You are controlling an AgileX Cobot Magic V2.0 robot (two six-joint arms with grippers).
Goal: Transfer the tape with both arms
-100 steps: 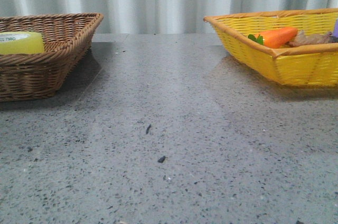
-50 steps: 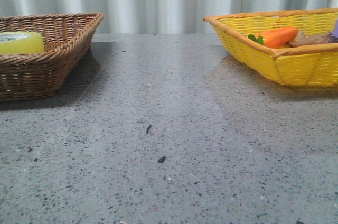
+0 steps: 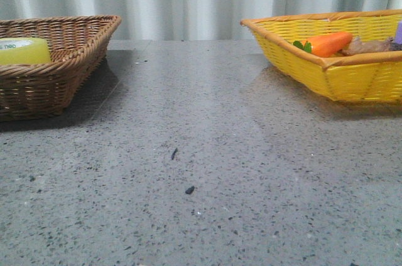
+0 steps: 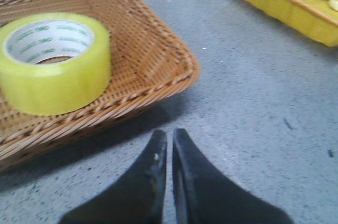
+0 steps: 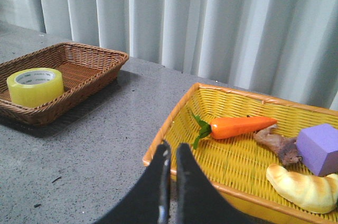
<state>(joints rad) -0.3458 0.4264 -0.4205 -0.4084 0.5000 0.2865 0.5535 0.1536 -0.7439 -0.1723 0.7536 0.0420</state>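
Observation:
The yellow tape roll (image 4: 53, 63) with its white green-lettered core lies flat in the brown wicker basket (image 4: 158, 60). It also shows in the front view (image 3: 24, 50) at the far left and in the right wrist view (image 5: 35, 86). My left gripper (image 4: 170, 134) is shut and empty, over the grey table just outside the brown basket's near corner. My right gripper (image 5: 173, 149) is shut and empty, above the near rim of the yellow basket (image 5: 174, 115). Neither gripper shows in the front view.
The yellow basket (image 3: 339, 78) at the right holds an orange toy carrot (image 5: 237, 127), a purple block (image 5: 317, 149), a bread-like toy (image 5: 303, 184) and a brown piece (image 5: 277, 143). The brown basket (image 3: 56, 71) stands at the left. Small dark specks (image 3: 189, 189) lie on the table. A curtain hangs behind.
The front view has shifted slightly: baskets and specks sit a few pixels further left. The tape has not moved within its basket.

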